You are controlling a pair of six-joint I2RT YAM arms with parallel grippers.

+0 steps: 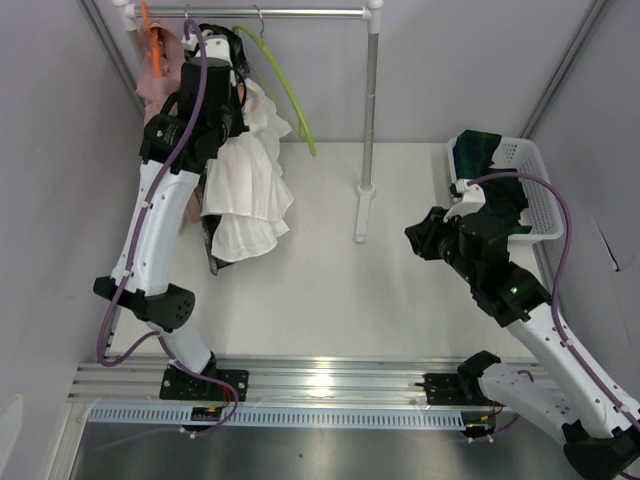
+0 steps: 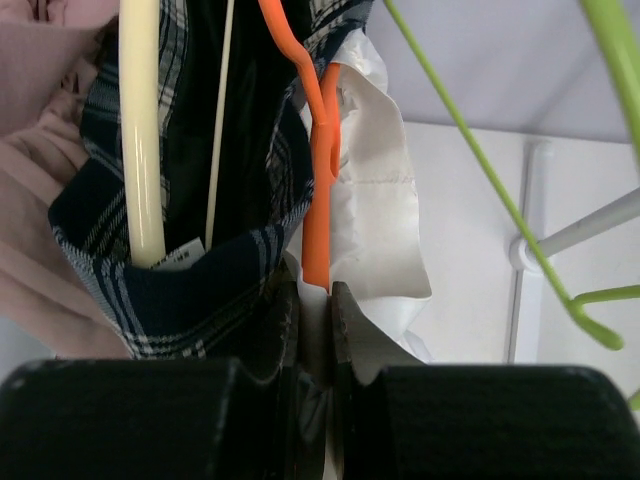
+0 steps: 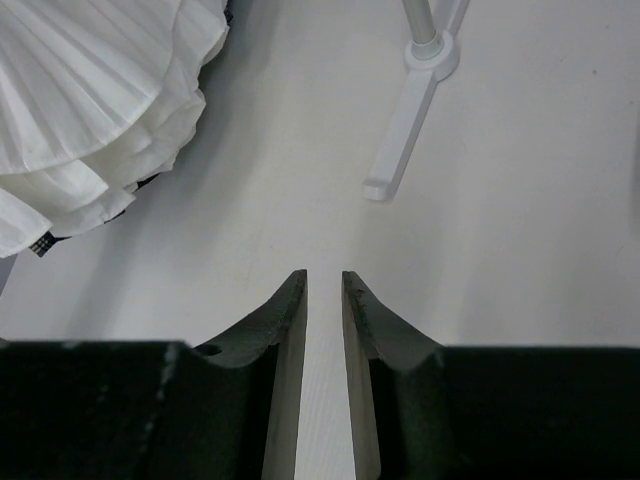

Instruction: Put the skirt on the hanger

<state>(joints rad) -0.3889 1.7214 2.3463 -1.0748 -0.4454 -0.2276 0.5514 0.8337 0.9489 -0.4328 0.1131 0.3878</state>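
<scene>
The white pleated skirt [image 1: 250, 190] hangs from the left end of the rack, below my raised left gripper [image 1: 222, 45]. In the left wrist view the left gripper [image 2: 315, 300] is shut on the skirt's white waistband [image 2: 375, 200], with the lower end of the orange hanger [image 2: 318, 170] running into the jaws alongside the fabric. The orange hanger's top shows at the rail [image 1: 152, 45]. My right gripper [image 1: 415, 238] hovers well above the table, right of the rack's post. Its jaws [image 3: 324, 285] stand almost together with nothing between them. The skirt's hem [image 3: 90, 100] lies far left of it.
A dark plaid garment [image 2: 170, 290] on a cream hanger [image 2: 140, 130] and a pink garment [image 1: 160, 95] hang beside the skirt. A green hanger [image 1: 290, 95] hangs on the rail [image 1: 300, 13]. The rack post [image 1: 371, 120] and foot [image 3: 410, 110] stand mid-table. A white basket [image 1: 540, 190] holds dark green cloth [image 1: 490, 150].
</scene>
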